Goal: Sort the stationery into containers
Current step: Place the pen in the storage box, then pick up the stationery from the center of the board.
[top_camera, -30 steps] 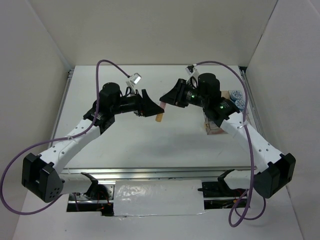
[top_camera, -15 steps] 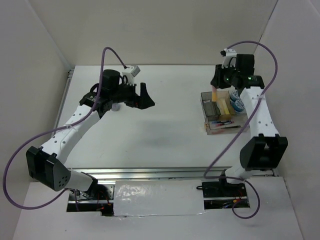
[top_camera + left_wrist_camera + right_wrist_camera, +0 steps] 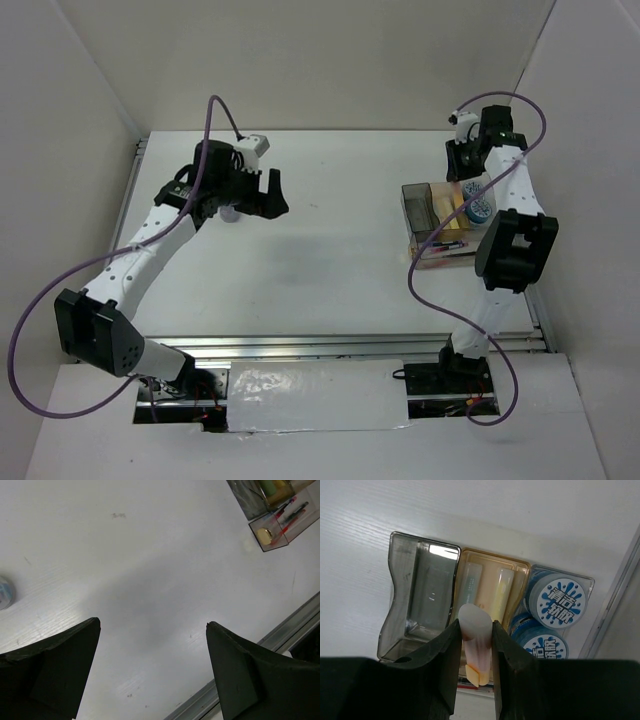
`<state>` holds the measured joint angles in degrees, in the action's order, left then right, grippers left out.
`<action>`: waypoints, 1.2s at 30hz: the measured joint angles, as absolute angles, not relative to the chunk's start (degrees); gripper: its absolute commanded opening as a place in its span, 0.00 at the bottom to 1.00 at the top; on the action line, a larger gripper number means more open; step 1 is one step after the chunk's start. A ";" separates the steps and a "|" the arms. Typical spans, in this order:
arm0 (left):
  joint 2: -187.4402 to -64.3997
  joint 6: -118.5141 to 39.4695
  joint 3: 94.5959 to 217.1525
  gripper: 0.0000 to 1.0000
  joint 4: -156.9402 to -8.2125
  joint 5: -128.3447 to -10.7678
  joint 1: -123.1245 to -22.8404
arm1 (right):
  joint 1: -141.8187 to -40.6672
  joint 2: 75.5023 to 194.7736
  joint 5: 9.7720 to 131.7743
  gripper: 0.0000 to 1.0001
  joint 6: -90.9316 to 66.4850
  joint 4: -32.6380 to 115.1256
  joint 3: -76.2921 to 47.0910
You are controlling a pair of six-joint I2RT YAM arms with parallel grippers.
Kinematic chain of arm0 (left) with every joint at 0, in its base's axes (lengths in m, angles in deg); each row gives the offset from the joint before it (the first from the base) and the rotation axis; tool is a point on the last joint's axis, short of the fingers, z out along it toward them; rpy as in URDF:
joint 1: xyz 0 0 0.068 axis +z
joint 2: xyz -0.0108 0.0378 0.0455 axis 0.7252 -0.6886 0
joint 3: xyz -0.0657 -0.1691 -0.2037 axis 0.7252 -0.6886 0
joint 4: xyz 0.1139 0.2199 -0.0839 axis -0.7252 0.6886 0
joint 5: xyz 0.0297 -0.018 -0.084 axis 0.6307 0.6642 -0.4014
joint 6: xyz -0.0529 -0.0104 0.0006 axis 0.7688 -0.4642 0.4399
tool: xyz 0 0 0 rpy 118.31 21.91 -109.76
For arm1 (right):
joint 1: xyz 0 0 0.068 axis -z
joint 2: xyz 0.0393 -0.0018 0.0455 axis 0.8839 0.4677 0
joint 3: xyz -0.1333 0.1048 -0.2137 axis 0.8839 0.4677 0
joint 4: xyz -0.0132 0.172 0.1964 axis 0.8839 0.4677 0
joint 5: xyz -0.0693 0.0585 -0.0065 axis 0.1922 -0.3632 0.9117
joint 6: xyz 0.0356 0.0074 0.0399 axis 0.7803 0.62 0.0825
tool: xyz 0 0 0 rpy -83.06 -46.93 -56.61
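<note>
Hanging over the box (image 3: 395, 605), about above its middle compartment (image 3: 492, 561), the highlighter (image 3: 476, 625) is clenched in the right gripper (image 3: 476, 650); dropped from this height it might bounce out or land among the round tubs (image 3: 555, 602). The left gripper (image 3: 152, 650) gapes empty.

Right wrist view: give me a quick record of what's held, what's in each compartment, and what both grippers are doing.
right gripper: shut on a pale highlighter with an orange end, above the box
grey compartment: looks empty
amber compartment: two highlighters, one greenish, one yellow
end compartment: two round blue tubs
left gripper: open, holding nothing, over bare table
loose tub: on the table beside the left gripper
</note>
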<state>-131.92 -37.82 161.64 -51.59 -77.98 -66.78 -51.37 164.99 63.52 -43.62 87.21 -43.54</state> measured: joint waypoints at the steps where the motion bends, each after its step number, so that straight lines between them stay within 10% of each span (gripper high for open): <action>1: -131.92 -38.04 161.64 0.99 -51.44 -77.83 -66.25 | -51.44 165.43 63.91 0.00 -43.83 87.19 -43.52; 13: -132.99 -42.28 159.97 0.99 -49.71 -71.32 -58.54 | -52.20 169.87 66.21 0.16 -42.50 85.88 -40.94; 21: -138.96 -48.27 160.24 0.99 -48.88 -65.52 -53.97 | -52.88 172.73 67.30 0.61 -41.65 86.06 -40.92; 36: -158.28 -58.89 169.44 0.99 -47.57 -59.51 -51.89 | -54.78 168.12 64.31 0.62 -40.95 87.63 -39.74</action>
